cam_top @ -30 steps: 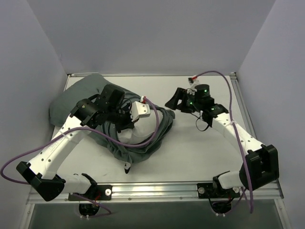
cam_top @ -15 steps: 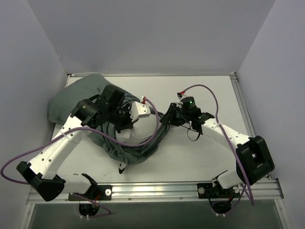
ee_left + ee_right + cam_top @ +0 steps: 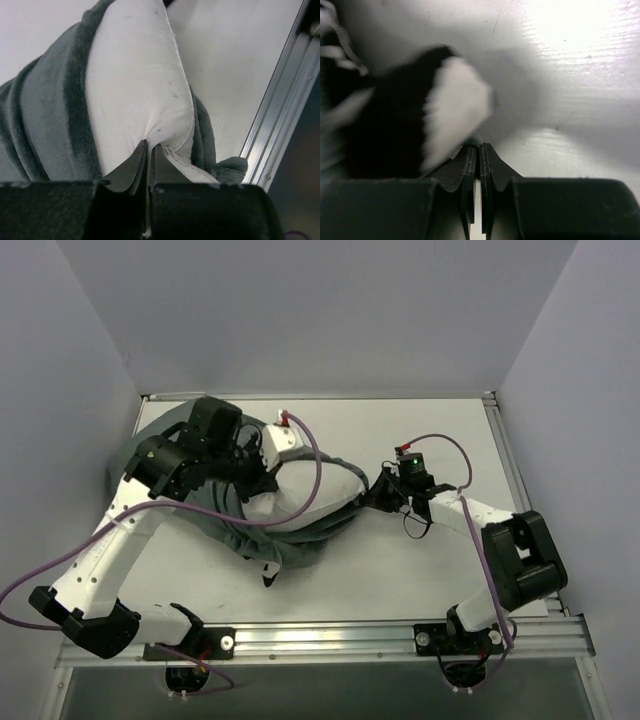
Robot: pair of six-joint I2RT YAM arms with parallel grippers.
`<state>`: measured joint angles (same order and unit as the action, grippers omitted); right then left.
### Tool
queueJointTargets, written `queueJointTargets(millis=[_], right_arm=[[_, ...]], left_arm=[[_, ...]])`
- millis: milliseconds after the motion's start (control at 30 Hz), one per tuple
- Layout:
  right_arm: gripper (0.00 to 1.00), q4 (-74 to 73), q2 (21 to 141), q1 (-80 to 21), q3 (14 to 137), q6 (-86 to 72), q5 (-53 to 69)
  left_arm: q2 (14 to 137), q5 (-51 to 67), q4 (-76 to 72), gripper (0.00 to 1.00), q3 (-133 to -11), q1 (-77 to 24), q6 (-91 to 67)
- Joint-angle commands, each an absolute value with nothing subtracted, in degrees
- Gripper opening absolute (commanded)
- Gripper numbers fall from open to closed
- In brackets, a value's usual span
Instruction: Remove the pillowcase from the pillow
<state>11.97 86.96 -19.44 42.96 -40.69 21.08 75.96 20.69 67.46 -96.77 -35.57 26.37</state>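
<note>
The white pillow [image 3: 312, 490] lies left of the table's middle, half out of the grey-green pillowcase [image 3: 150, 455], which bunches round its left and near sides. My left gripper [image 3: 258, 472] is shut on a pinched fold of the pillow [image 3: 135, 75], with the pillowcase [image 3: 45, 110] rolled back beside it. My right gripper [image 3: 372, 498] sits low at the cover's right edge. Its jaws [image 3: 477, 145] are shut, with a small nub of grey fabric at the tips. A black-and-white shape shows blurred just beyond them.
The white table [image 3: 430, 570] stretches right of the pillow. A metal rail [image 3: 330, 638] runs along the near edge, also in the left wrist view as a rail [image 3: 280, 115]. White walls close in on the left, back and right.
My right gripper came down to the pillowcase's right edge and shut there. My left arm pulled back and left with the pillow, baring more white.
</note>
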Motion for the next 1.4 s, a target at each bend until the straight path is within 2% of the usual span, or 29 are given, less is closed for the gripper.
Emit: queueJointTargets(millis=[0,100,200,233,333,433,500,633,733,800,867,900,1133,1367], right_arm=[[0.0,16.6,90.1,-18.9,41.7,-43.9,20.8],[0.0,22.9,91.5,-19.8,43.0,-47.9,21.4],[0.0,21.2,92.7,-21.2,46.8,-47.0,21.8],[0.21,18.8,92.8,-21.3,48.4,-46.0,22.0],[0.59,6.4,87.1,-19.8,54.2,-42.3,16.8],[0.74,-2.8,77.1,-16.5,56.0,-43.1,12.7],[0.79,-8.9,70.8,-14.4,57.7,-43.2,10.1],[0.8,-14.9,66.1,-14.8,59.4,-44.9,7.8],[0.82,-12.8,63.4,-16.3,56.7,-51.8,9.9],[0.85,-6.4,60.4,-20.6,53.7,-61.1,7.7],[0.97,3.1,59.2,-24.2,48.2,-67.9,5.5],[1.0,5.6,59.3,-26.6,46.8,-73.4,4.0],[1.0,11.8,66.2,-32.1,46.7,-81.6,0.2],[1.0,26.2,70.4,-37.1,42.5,-88.1,-4.8]], left_arm=[[75.1,30.6,61.8,0.02,-110.7,-34.2,16.6],[77.7,35.5,60.3,0.02,-119.7,-32.9,12.5],[79.5,35.3,59.6,0.02,-122.8,-31.9,13.8],[79.5,33.0,58.8,0.02,-121.5,-31.8,14.1],[78.4,28.1,54.6,0.02,-111.1,-31.9,14.5],[78.3,23.2,51.3,0.02,-103.9,-31.8,14.2],[79.5,22.0,49.5,0.02,-102.1,-31.9,11.9],[83.7,22.2,47.1,0.02,-102.8,-33.5,9.6],[85.4,20.5,46.1,0.02,-102.5,-36.6,9.8],[86.0,20.3,45.7,0.02,-102.3,-38.1,9.4],[86.8,20.2,45.4,0.02,-102.0,-38.7,9.2],[87.0,20.3,45.4,0.02,-102.0,-39.1,9.2],[87.8,20.7,45.1,0.02,-100.7,-40.8,9.1],[88.7,21.5,44.8,0.02,-100.7,-41.8,8.8]])
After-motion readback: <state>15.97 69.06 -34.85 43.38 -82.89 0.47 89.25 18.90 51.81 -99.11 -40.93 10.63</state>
